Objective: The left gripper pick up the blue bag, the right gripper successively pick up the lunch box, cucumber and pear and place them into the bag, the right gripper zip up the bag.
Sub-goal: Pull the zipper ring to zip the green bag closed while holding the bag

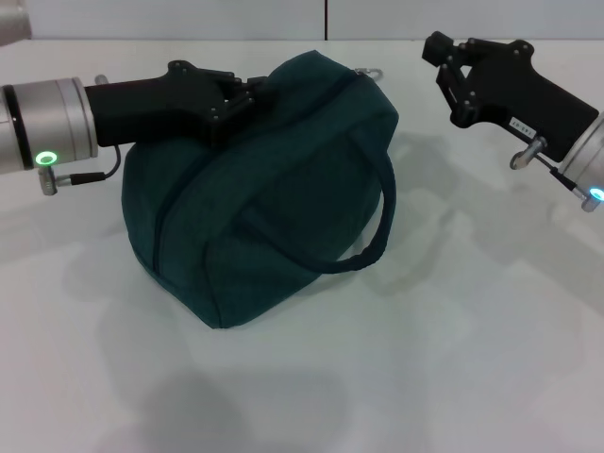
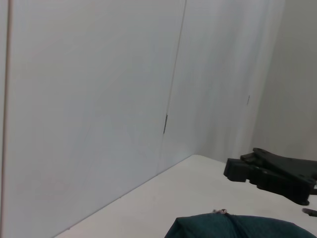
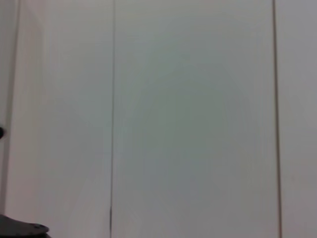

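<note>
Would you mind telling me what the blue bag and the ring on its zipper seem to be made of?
The blue bag looks like soft matte woven fabric: it sags and creases, with limp loop handles. The ring pull at its far end looks like shiny metal, though it is too small to be sure.
</note>
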Action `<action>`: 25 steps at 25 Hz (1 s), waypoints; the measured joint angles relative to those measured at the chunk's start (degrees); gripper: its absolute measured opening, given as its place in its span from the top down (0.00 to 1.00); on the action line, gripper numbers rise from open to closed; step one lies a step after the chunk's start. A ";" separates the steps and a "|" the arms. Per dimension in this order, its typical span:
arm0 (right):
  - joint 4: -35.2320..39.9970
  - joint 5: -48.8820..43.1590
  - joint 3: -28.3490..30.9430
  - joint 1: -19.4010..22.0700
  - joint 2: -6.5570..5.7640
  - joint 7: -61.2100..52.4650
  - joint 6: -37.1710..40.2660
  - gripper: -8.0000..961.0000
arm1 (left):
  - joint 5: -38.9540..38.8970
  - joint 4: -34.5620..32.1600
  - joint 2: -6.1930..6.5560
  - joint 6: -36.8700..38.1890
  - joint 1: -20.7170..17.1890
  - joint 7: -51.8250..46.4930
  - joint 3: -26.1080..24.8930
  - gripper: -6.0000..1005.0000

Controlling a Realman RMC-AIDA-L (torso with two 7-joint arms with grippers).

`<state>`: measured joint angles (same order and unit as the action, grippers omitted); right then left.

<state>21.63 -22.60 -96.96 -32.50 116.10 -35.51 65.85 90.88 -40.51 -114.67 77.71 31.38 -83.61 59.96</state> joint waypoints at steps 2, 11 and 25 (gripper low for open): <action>-0.51 0.77 -0.01 -0.12 0.00 0.00 -0.11 0.97 | 0.00 0.00 0.00 0.16 0.00 0.36 0.01 0.94; -0.84 0.34 -0.61 -0.65 -0.43 0.30 -4.90 0.96 | -0.10 0.00 0.14 1.40 -0.01 2.48 0.07 0.94; 1.59 -3.84 -5.48 -1.49 0.08 0.14 -6.78 0.64 | 0.01 0.22 -0.17 1.48 0.51 3.04 0.06 0.94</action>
<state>23.22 -26.43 -102.43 -34.00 116.18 -35.37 59.07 90.89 -40.30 -114.84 79.19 31.89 -80.57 60.03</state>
